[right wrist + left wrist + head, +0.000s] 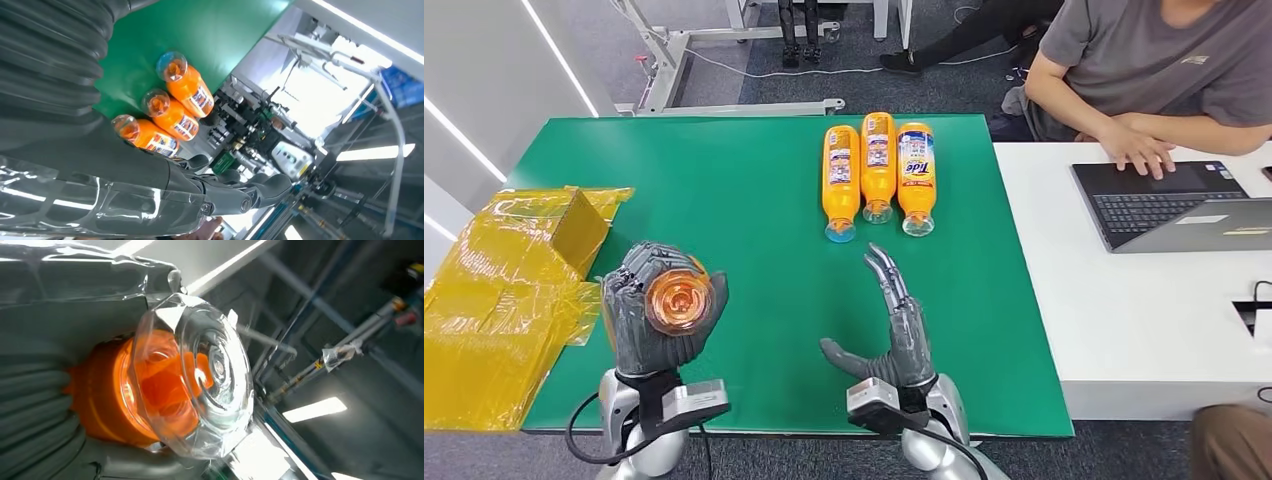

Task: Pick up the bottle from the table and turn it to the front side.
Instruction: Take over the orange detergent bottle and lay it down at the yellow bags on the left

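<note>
Three bottles [877, 172] lie on table [724, 200]; left hand [662, 308] grips a fourth bottle [679, 300].

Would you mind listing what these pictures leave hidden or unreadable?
- Held bottle: head view shows its cap end; the left hand hides its label.
- Left wrist view: the left hand hides the bottle's body.
- Three bottles on the green table: small print too tiny to read.
- Right wrist view: the right hand partly hides the nearest bottle.

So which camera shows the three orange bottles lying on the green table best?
The head view: all three orange plastic bottles lie side by side on the green table, labels readable. The right wrist view shows them larger, partly behind the right hand's fingers. The left wrist view shows another bottle.
</note>
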### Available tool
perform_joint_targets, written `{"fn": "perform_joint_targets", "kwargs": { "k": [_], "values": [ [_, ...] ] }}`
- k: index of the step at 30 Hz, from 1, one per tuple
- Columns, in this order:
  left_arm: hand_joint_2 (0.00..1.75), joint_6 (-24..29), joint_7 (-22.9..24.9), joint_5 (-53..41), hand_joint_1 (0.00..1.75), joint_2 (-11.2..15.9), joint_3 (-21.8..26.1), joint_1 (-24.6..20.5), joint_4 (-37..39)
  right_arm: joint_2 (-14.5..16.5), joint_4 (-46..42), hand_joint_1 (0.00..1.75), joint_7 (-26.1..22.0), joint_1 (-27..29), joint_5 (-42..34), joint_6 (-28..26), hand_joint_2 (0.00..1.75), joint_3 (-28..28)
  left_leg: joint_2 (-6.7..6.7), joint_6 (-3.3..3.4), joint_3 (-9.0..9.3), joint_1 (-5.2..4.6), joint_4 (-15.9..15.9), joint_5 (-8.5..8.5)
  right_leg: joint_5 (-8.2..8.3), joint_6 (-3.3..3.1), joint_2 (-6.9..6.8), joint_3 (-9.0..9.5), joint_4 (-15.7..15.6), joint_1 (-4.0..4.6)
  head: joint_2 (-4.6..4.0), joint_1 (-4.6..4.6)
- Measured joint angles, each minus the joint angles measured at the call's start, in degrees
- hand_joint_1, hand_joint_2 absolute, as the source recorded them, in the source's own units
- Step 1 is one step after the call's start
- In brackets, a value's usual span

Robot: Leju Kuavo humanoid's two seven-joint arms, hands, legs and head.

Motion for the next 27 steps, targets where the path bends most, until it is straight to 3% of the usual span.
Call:
{"fn": "perform_joint_targets", "kwargs": {
  "k": [2, 6, 13, 20, 27],
  "values": [
    [1.75, 0.0, 4.5, -5.8, 1.75, 1.9, 2.1, 0.9, 0.7, 0.1, -2.2, 0.0, 0.3, 1.3, -1.4, 0.0, 1.75, -1.1, 0.02, 0.0, 0.0, 0.01, 0.0, 0.0, -0.01, -0.02, 0.02, -0.01, 0.0, 0.0, 0.0, 0.01],
    [1.75, -0.9, 16.0, -15.3, 1.75, 9.3, 2.6, 2.2, 2.0, 0.0, -7.0, 0.0, 0.6, 3.0, -4.3, 0.0, 1.75, -2.8, 0.03, -0.03, 0.03, 0.04, 0.0, 0.02, -0.03, -0.05, 0.04, -0.03, 0.1, 0.02, 0.0, -0.01],
    [1.75, -5.6, 21.9, -18.8, 1.75, 20.2, 2.6, 2.2, 4.1, -0.1, -13.2, 0.0, -0.2, 5.0, -6.1, 0.0, 1.75, -4.5, 0.05, -0.07, 0.03, 0.04, 0.0, 0.04, -0.03, -0.07, 0.06, -0.04, 0.1, 0.05, 0.0, 0.01],
    [1.75, -10.2, 16.5, -19.2, 1.75, 31.4, 2.6, -4.6, 14.8, -0.2, -17.8, 0.0, -0.7, 6.5, -7.1, 0.0, 1.75, -5.6, 0.02, -0.2, 0.03, 0.08, 0.0, 0.13, 0.02, -0.16, 0.03, -0.09, 0.1, 0.08, 0.0, 0.01],
    [1.75, -15.4, 11.6, -20.8, 1.75, 36.7, -1.2, -15.6, 29.3, -0.2, -20.5, 0.0, -0.7, 6.5, -9.3, 0.1, 1.75, -5.9, 0.04, -0.23, 0.03, 0.09, 0.0, 0.17, 0.07, -0.21, 0.05, -0.1, 0.1, 0.12, 0.0, 0.01]
  ]
}}
